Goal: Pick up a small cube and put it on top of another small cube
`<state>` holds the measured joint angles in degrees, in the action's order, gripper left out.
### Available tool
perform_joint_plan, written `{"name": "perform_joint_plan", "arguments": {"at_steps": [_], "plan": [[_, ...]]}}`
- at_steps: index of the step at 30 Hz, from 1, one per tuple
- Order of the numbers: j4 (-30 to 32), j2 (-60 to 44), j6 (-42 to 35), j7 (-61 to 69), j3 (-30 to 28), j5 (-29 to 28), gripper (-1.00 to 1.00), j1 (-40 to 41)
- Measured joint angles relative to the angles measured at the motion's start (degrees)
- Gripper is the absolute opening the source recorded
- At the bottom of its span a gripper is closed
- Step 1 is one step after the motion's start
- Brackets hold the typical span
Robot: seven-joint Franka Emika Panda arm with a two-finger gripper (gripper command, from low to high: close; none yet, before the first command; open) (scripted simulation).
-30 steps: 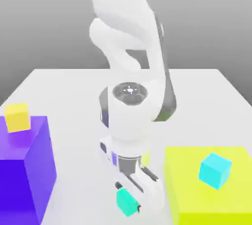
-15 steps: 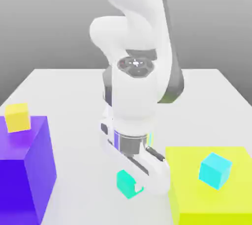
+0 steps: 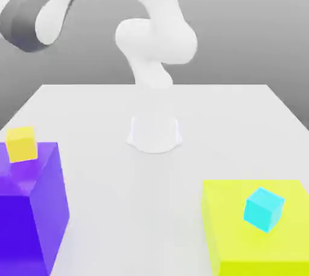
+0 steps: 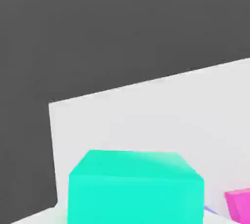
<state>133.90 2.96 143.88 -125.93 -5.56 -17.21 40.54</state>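
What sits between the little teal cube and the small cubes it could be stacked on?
Nothing visible does. The teal cube is up close at the bottom of the hand view. In the exterior view, the yellow cube on the purple block and the sky-blue cube on the lime block have uncovered tops.

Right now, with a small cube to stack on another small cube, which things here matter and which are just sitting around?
Job:
- teal cube, close before the hand camera
- yellow cube on the purple block, possible base
- sky-blue cube on the lime block, possible base

Lying about:
- purple block
- lime block
- pink object
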Motion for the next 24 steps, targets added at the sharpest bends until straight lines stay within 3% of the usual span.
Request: {"name": "perform_joint_plan", "arguments": {"at_steps": [9,13,20,21,24], "plan": [[10.70,-2.23,3.62,-22.05,-1.15,10.81,-1.00,2.88],[15.16,-3.04,5.80,-28.63,1.08,16.36,-1.00,6.37],[16.56,-11.88,15.64,-31.91,2.92,18.24,-1.00,6.77],[16.49,-13.67,17.34,-31.68,3.08,18.58,1.00,6.83],[16.49,-13.67,17.34,-31.68,3.08,18.58,1.00,6.83]]}}
